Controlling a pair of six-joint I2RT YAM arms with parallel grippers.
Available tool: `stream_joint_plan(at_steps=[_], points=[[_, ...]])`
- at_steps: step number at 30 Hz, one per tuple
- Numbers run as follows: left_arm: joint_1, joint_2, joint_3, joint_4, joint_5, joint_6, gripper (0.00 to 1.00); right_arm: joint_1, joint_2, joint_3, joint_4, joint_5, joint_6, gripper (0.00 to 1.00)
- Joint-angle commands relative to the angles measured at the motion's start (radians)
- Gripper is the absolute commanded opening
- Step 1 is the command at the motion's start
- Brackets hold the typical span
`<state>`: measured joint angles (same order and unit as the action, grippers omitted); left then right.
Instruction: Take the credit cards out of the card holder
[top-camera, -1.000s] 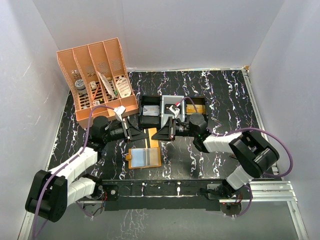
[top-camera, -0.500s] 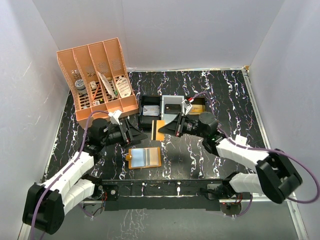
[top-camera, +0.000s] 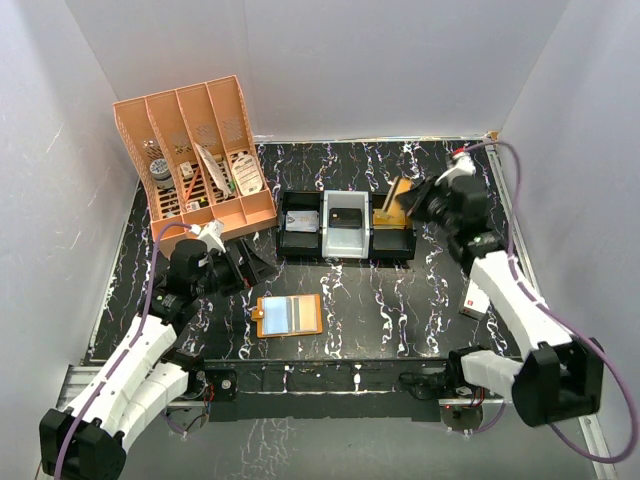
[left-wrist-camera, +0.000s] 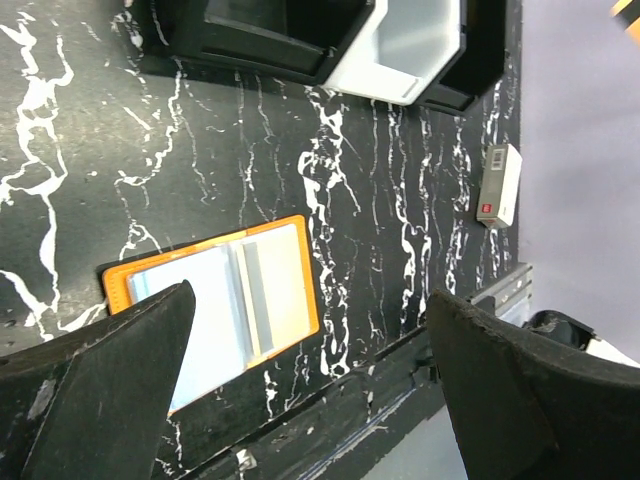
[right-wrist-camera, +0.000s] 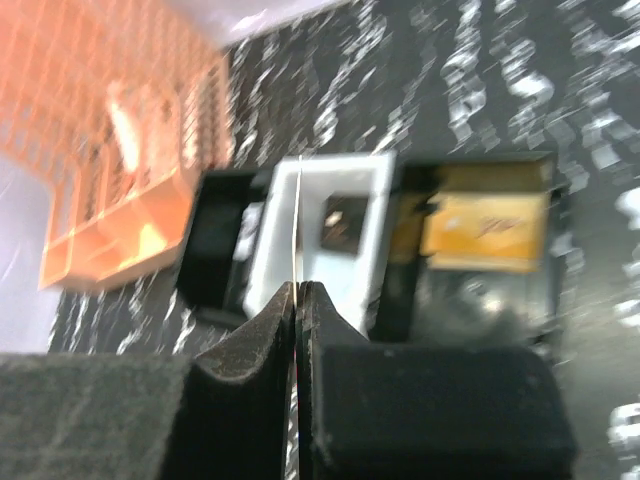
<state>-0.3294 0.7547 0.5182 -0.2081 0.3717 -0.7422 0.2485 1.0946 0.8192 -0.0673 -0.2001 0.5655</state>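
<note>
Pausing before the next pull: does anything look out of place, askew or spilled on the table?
One thing: a small white box with a red label lies loose on the table beside the right arm, apart from the trays. The card holder lies open and flat; nothing looks spilled or damaged.

A finger partly hides the card holder.

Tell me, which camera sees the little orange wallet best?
The top camera: the card holder lies open and whole, nothing covering it. The left wrist camera shows it bigger, but a finger hides one corner. The right wrist camera does not show it at all.
</note>
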Motion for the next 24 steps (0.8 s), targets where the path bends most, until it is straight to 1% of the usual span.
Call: stream_joint_plan(at_steps=[1,3,4,6,9,11,13,15,17,20,24], points=[[0.004,-0.006,0.031,-0.042,-0.045,0.036,0.99,-0.215,0.127,0.136,-0.074,-0.195,-0.108,0.00],[0.004,0.005,0.034,-0.037,-0.038,0.040,0.99,-0.217,0.186,0.202,-0.096,-0.231,-0.204,0.00],[0.003,0.011,0.034,-0.033,-0.035,0.042,0.99,-0.203,0.208,0.232,-0.107,-0.225,-0.293,0.00],[0.004,0.019,0.033,-0.024,-0.030,0.047,0.99,-0.156,0.223,0.234,-0.085,-0.198,-0.471,0.00],[0.004,0.042,0.036,-0.015,-0.020,0.058,0.99,-0.044,0.206,0.196,-0.044,-0.046,-0.797,0.00],[0.004,0.058,0.044,-0.019,-0.013,0.073,0.99,0.005,0.194,0.164,-0.023,0.014,-1.007,0.00],[0.004,0.073,0.049,-0.022,-0.010,0.081,0.99,0.025,0.209,0.137,0.008,0.103,-1.146,0.00],[0.004,0.086,0.050,-0.021,-0.005,0.087,0.99,0.047,0.251,0.136,-0.010,0.180,-1.282,0.00],[0.004,0.097,0.047,-0.015,-0.002,0.087,0.99,0.058,0.295,0.134,-0.018,0.204,-1.371,0.00],[0.004,0.111,0.053,-0.023,-0.003,0.090,0.99,0.060,0.318,0.133,0.005,0.244,-1.411,0.00],[0.004,0.101,0.046,-0.028,-0.004,0.090,0.99,0.060,0.322,0.082,0.114,0.190,-1.496,0.00]])
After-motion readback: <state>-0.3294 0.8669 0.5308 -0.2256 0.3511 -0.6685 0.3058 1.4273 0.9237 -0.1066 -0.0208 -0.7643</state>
